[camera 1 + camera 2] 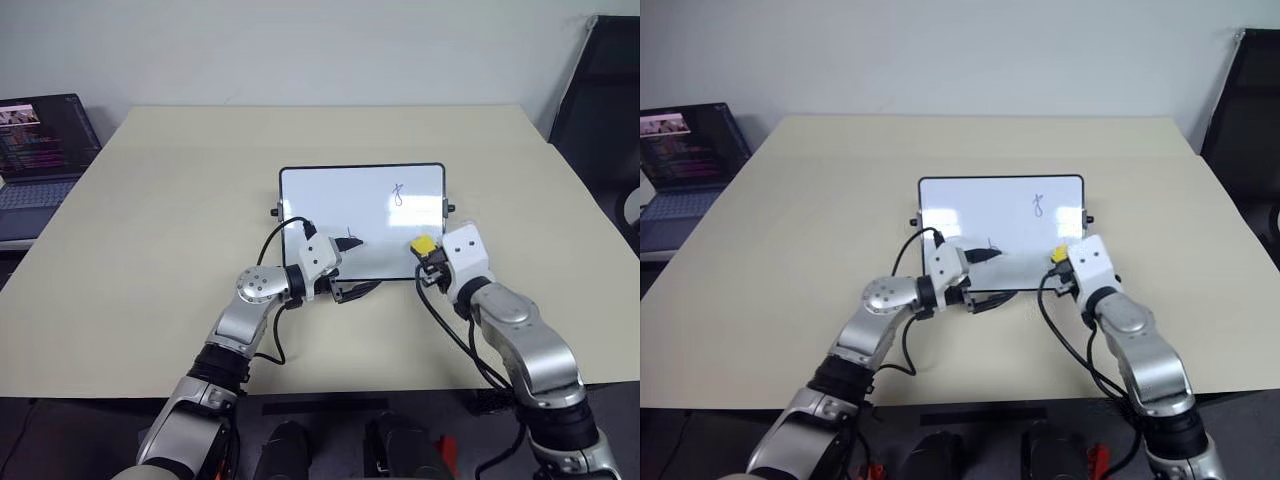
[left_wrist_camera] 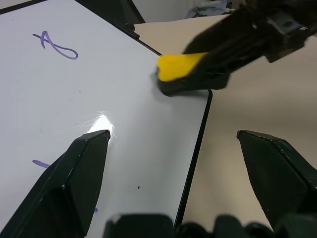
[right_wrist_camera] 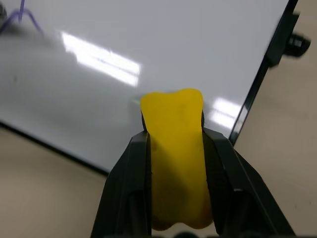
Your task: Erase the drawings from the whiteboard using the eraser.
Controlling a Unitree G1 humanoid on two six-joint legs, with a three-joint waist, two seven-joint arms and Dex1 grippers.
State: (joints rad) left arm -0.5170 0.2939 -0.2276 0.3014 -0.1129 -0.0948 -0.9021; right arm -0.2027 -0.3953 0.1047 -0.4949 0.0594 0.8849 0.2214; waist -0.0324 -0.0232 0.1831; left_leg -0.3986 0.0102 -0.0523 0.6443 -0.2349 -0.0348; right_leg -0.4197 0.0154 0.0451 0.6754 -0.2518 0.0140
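Fingers (image 3: 133,183) of the right gripper (image 1: 428,256) are clenched on the eraser (image 3: 176,158), whose long axis runs along them, its yellow end pointing out over the near right corner of the whiteboard (image 1: 340,200), close to the black frame. The left gripper (image 1: 345,270) stands released, one finger (image 2: 74,183) over the board's near edge, the other beyond the frame. The whiteboard stands tilted, long axis across the table (image 1: 150,220). One squiggle (image 1: 398,194) sits upper right, another (image 1: 350,238) by the left gripper. Bare tabletop surrounds the board; a laptop (image 1: 35,150) sits far left.
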